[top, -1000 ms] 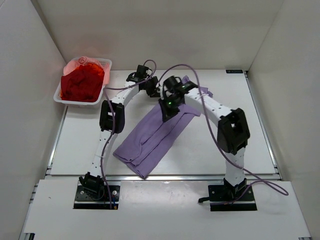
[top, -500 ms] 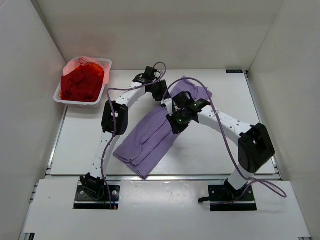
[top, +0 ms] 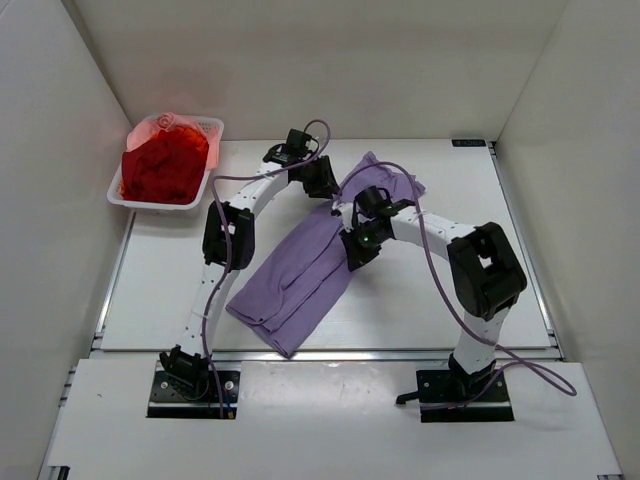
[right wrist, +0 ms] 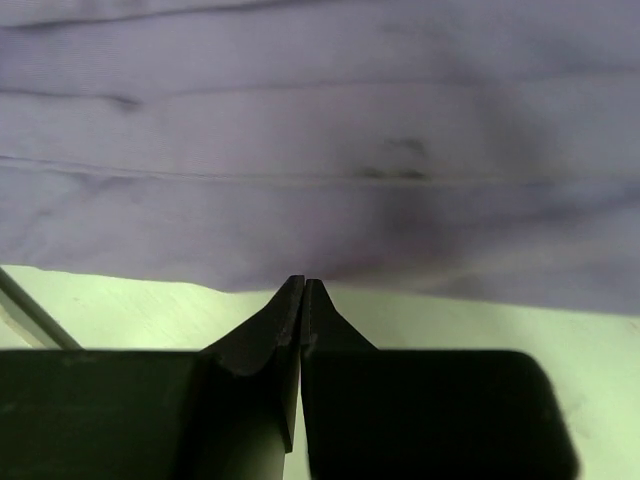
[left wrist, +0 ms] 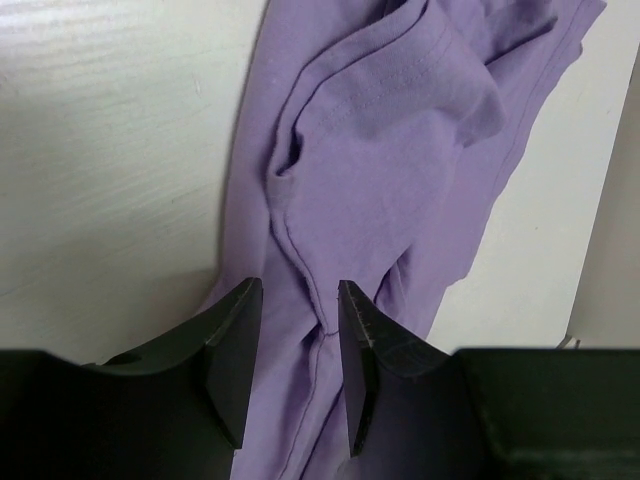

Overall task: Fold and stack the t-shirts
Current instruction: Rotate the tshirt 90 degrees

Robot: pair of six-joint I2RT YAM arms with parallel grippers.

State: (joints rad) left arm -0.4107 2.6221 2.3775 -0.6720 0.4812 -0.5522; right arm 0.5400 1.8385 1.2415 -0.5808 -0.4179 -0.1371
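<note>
A purple t-shirt [top: 295, 275] lies folded lengthwise in a diagonal strip across the table's middle, its bunched sleeve end at the far right. My left gripper [top: 322, 186] hovers open over that far end. In the left wrist view its jaws [left wrist: 298, 290] straddle a seam of the purple cloth [left wrist: 400, 170] without closing on it. My right gripper [top: 358, 254] is low at the strip's right edge. In the right wrist view it [right wrist: 303, 282] is shut, tips touching the hem of the cloth [right wrist: 320, 150], with nothing visible between them.
A white basket [top: 118, 195] at the far left corner holds a heap of red shirts [top: 160, 165]. White walls stand close on the left, back and right. Purple cables loop over both arms.
My right gripper has moved down and toward the near right, from over the shirt to its right edge. My left gripper has shifted right over the sleeve end.
</note>
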